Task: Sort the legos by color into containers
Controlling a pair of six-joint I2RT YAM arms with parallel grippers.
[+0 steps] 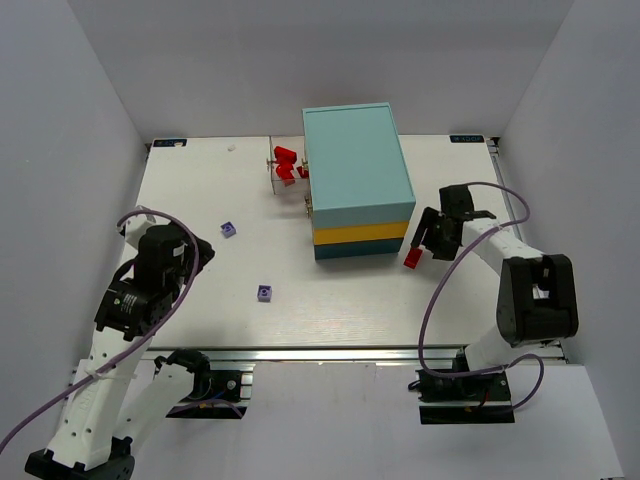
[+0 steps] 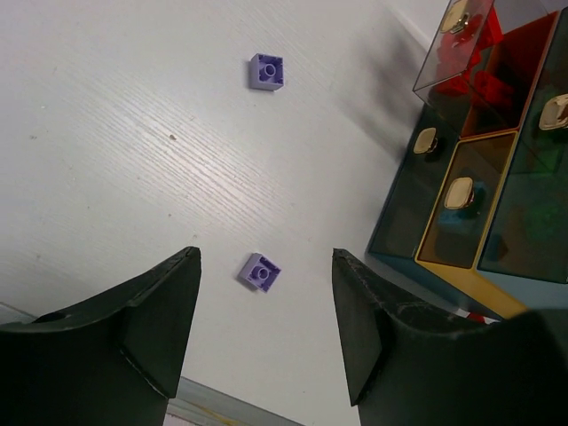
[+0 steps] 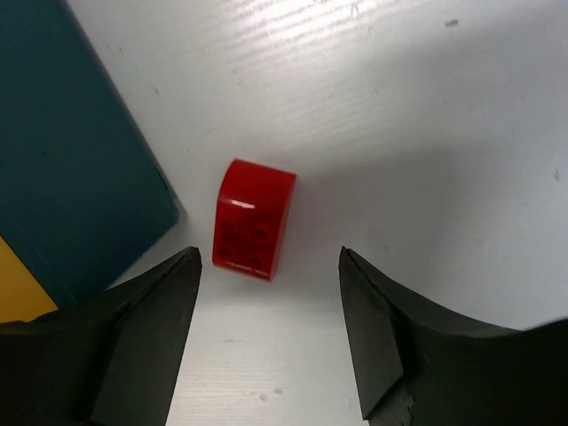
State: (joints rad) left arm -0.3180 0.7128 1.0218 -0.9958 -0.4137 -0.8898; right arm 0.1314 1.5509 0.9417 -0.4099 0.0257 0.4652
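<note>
Nearest the arms, a small purple square lego brick (image 1: pixel 264 292) is lying flat on the white wood-grain table (image 1: pixel 200 180), its hollow underside facing up. The left gripper (image 2: pixel 264 259) is hanging released to that brick's left, black fingers (image 2: pixel 155 311) spread wide and holding nothing.

Farther back on the right, the right gripper (image 3: pixel 268 257) is also standing unclenched, jaws parted around empty space. A small red oblong lego brick (image 3: pixel 253 232) is resting on the table just ahead of its fingertips, touching neither. The brick's long axis is running roughly in line with the fingers, tilted slightly, with its rounded end pointing away from the gripper. It is sitting just beside the near right corner of the boxy cabinet (image 1: pixel 355 160) of light teal, yellow and darker teal layers.

A second purple square brick (image 1: pixel 229 229) is lying hollow side up farther out on the left, well apart from the first.

At the cabinet's far left side, a clear plastic drawer (image 1: pixel 285 168) is standing pulled out, holding several red bricks (image 1: pixel 287 157).
</note>
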